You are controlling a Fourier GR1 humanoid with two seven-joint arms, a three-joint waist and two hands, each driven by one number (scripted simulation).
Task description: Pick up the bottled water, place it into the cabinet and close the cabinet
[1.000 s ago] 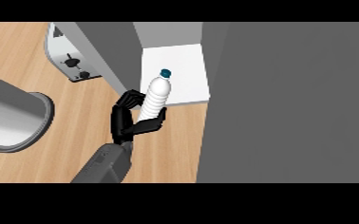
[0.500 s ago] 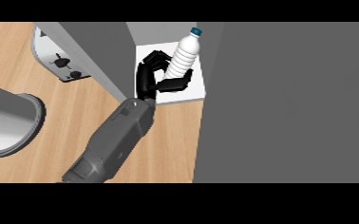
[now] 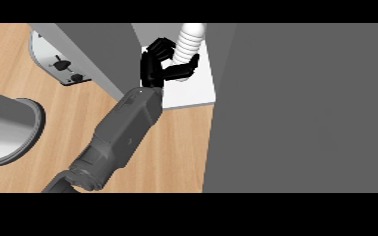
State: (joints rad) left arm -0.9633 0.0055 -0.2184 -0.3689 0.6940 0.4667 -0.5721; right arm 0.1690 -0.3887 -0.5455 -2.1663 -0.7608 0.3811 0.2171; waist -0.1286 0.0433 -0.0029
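A: While the bottled water (image 3: 187, 44) sits upper centre of the frame, over the white cabinet floor (image 3: 193, 92), which hand has it?

B: Only one hand (image 3: 159, 66) shows, the left one. Fingers and thumb curled round the bottle's lower half.

A: Risks?

B: Bottle's tilted, top cut off at the frame edge. Let go like that, it probably tips. The grey cabinet side wall is just left of the forearm (image 3: 122, 132), so it could clip.
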